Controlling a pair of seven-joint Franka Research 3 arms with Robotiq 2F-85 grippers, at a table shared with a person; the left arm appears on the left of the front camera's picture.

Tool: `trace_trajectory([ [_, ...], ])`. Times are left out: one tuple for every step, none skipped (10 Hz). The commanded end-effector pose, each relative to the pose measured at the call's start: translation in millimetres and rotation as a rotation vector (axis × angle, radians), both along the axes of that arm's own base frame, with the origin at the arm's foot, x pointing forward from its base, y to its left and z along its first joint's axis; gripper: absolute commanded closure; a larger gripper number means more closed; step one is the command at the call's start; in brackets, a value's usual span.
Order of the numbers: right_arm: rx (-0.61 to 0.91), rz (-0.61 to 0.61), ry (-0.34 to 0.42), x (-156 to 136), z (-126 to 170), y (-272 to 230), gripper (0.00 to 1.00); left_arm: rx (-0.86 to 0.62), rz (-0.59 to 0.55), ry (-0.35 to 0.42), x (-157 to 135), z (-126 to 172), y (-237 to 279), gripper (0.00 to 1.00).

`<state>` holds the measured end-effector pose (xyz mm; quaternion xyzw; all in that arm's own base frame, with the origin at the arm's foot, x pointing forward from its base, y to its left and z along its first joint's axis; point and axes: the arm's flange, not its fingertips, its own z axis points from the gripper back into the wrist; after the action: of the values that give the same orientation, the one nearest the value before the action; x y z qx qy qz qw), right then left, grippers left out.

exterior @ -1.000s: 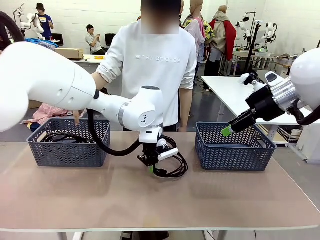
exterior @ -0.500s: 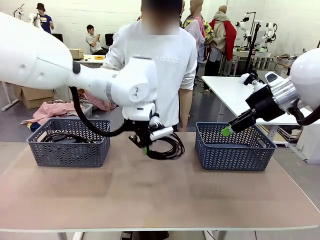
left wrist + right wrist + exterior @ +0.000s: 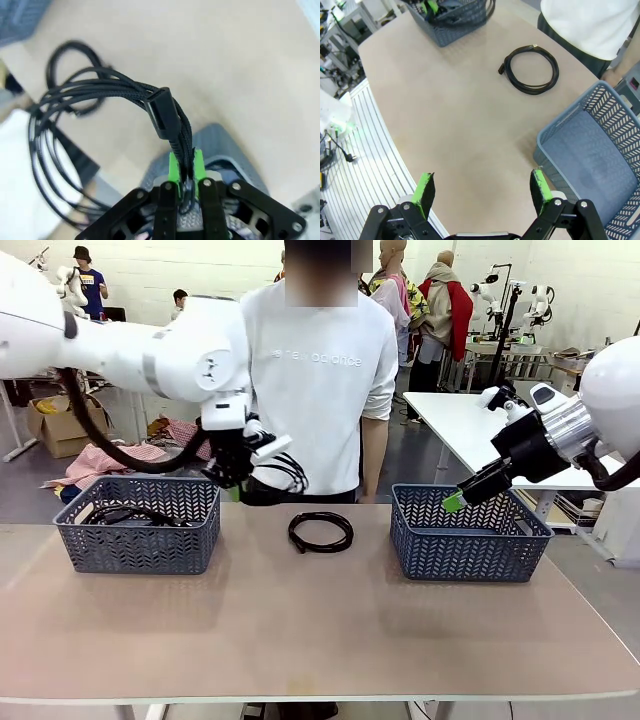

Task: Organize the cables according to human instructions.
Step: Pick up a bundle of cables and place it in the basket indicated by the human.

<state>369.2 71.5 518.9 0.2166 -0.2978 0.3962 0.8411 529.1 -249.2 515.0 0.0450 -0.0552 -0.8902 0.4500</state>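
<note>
The flat beige tabletop (image 3: 300, 640) lies nearest the robot. Farther across it, a thin black cable wound into a flat round coil (image 3: 320, 532) rests on the surface between two baskets and touches neither. From the right wrist it lies apart from both baskets. To the robot's left stands a grey-blue plastic lattice basket (image 3: 135, 545) with more black coiled cables (image 3: 125, 512) inside. To the right stands a matching blue-grey lattice basket (image 3: 465, 550). The left gripper (image 3: 236, 488) is raised in the air by the right-hand end of the left basket. In the left wrist view its green pads (image 3: 172, 167) are pressed together on the strands of a black braided cable bundle (image 3: 100, 85), whose loops and flat black plug (image 3: 162, 112) stick out past the fingertips. The right gripper (image 3: 453, 502) hangs in the air by the right basket, its fingers (image 3: 426, 185) spread wide with nothing between them. At the far edge stands a person in a white sweatshirt (image 3: 320, 390).
</note>
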Motion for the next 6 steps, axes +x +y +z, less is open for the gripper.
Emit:
trace_trajectory([
  [0.028,0.023,-0.014,2.7,-2.6,-0.3,0.0,-0.022,0.12,-0.012,-5.9,5.5,29.4,1.0],
  [0.028,0.023,-0.014,2.7,-2.6,-0.3,0.0,-0.029,0.174,-0.009,-0.8,9.1,47.7,1.0],
  [0.028,0.023,-0.014,2.7,-2.6,-0.3,0.0,-0.039,0.236,-0.006,5.0,11.0,67.0,1.0],
  [0.028,0.023,-0.014,2.7,-2.6,-0.3,0.0,-0.047,0.282,-0.008,7.4,10.3,82.4,1.0],
  [0.028,0.023,-0.014,2.7,-2.6,-0.3,0.0,-0.066,0.331,-0.008,8.3,7.4,99.3,1.0],
  [0.028,0.023,-0.014,2.7,-2.6,-0.3,0.0,-0.079,0.385,-0.004,7.7,3.4,114.9,1.0],
])
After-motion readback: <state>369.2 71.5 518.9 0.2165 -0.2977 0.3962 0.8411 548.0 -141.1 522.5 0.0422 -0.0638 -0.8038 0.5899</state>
